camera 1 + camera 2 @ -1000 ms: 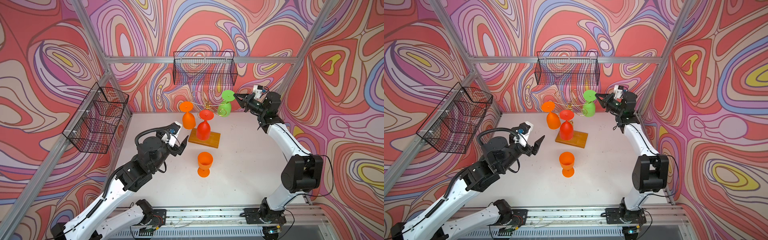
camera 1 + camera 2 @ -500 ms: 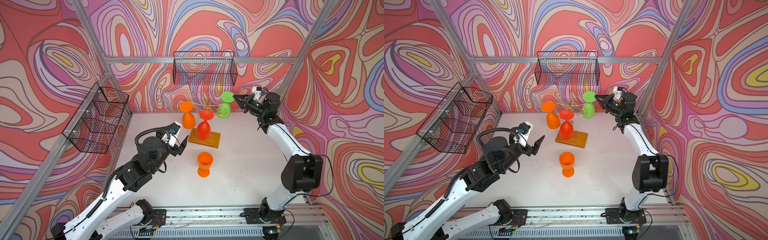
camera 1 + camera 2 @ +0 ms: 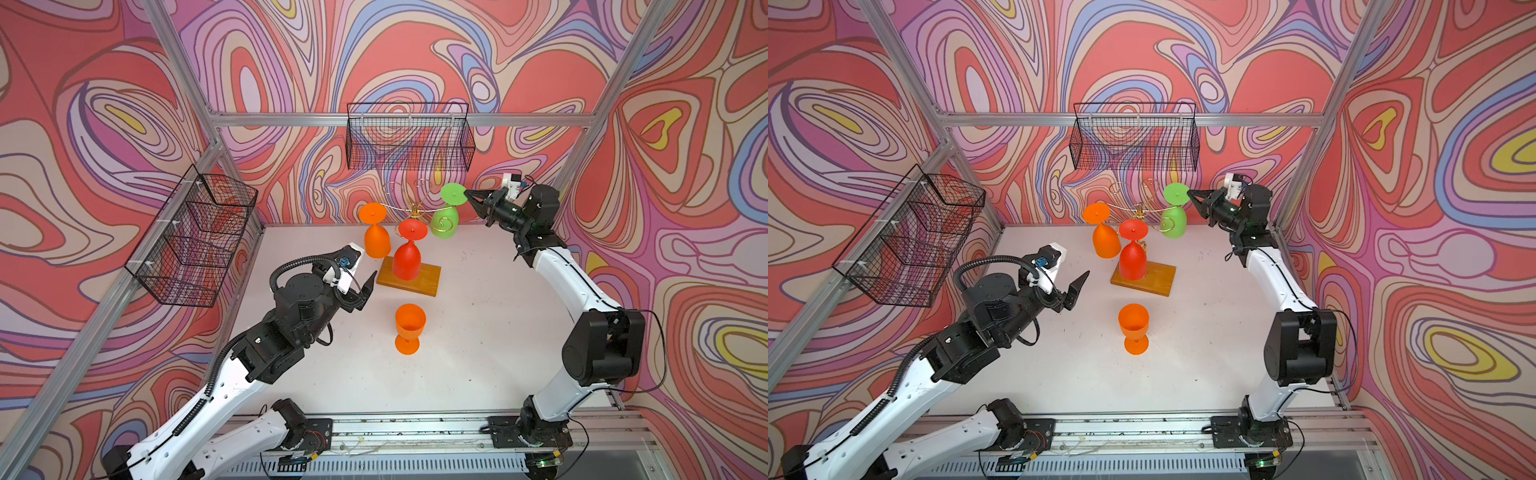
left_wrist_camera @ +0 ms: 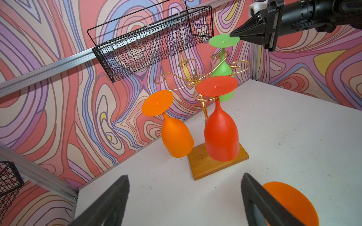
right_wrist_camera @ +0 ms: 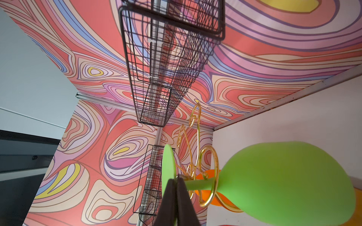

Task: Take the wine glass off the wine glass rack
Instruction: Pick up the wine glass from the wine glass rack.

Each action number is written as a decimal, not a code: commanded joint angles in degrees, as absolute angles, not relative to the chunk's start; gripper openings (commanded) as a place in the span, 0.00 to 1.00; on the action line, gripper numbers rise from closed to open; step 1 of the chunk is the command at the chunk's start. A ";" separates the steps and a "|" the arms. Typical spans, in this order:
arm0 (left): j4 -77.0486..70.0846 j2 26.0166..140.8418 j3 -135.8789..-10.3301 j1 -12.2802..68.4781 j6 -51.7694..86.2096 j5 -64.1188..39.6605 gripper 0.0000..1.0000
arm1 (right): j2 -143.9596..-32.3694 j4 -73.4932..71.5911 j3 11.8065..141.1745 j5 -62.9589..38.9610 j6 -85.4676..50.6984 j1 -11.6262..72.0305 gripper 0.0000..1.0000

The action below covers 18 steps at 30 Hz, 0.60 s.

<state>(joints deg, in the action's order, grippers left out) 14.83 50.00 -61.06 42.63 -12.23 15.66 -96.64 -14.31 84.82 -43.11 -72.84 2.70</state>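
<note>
Wine glass [image 5: 284,182], the green one: where is it off your right gripper [image 3: 471,195]? (checker)

Dead ahead of my tips; it hangs bowl-down on the wine glass rack [image 4: 207,162], stem through a gold curl; its foot [image 3: 453,193] meets my tips at the rim. (me)

Jaws? (checker)

Right pair pressed together, tips on that rim; I cannot tell whether the thin rim is nipped between them; the right wrist view is too blurred there. (me)

Left gripper [image 4: 185,176]? (checker)

Spread wide, nothing between; it hangs clear of the table, held nearly level, pointing toward the rack well above its wooden base. (me)

What else is close? (checker)

Red glass [image 3: 407,262] and orange glass [image 3: 377,245] hang bowl-down on other rack arms, both ahead of my left gripper; red over the base, orange just off its edge; both farther from my right tips than the green one. A second orange glass [image 3: 409,328] stands upright on the table well below my left gripper, on the side toward my right arm; in the left wrist view one finger [image 4: 252,191] hides part of it. Black mesh basket [image 3: 409,137] on the back wall, above and beyond both grippers. (me)
</note>
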 commanded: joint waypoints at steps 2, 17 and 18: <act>14.61 49.58 -60.38 42.17 -12.57 15.73 0.88 | -97.79 -18.01 86.37 -44.12 -74.20 3.63 0.00; 16.25 49.66 -60.19 42.10 -12.44 15.56 0.88 | -104.61 -18.63 92.75 -43.42 -74.07 4.25 0.00; 16.23 49.60 -60.20 42.10 -12.42 15.48 0.88 | -105.04 -18.81 93.18 -43.34 -74.10 4.22 0.00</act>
